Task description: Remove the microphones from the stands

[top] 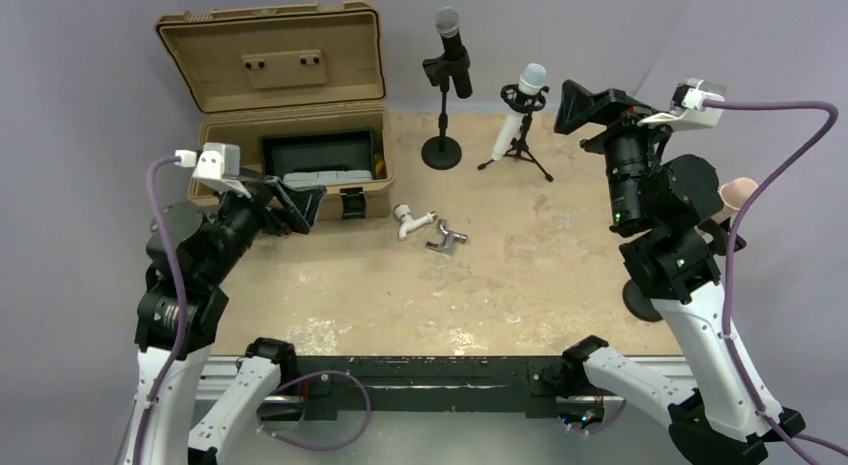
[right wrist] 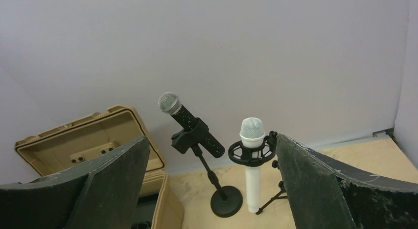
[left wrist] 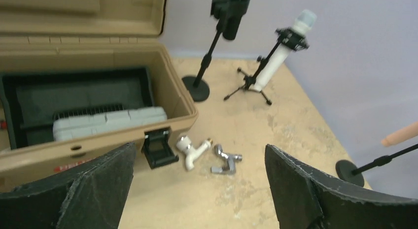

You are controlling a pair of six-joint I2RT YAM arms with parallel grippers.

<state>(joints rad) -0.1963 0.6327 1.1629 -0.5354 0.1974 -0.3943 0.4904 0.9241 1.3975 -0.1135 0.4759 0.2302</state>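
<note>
Table (top: pixel 560 275): white microphone (top: pixel 515 120) beyond right tool (top: pixel 568 107)

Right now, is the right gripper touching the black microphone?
Apart. The top external view shows the right gripper well right of the black microphone, with the white microphone between them.

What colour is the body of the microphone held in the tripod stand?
The microphone body is white; the right wrist view shows it best.

black microphone (left wrist: pixel 230 19): head cut off by top edge, left wrist view | pink microphone (top: pixel 738 192): right side, body hidden behind right arm (top: pixel 665 215) | round stand base (top: pixel 636 301): half hidden by same arm | case label (left wrist: pixel 66 167): blurred, unreadable
</note>
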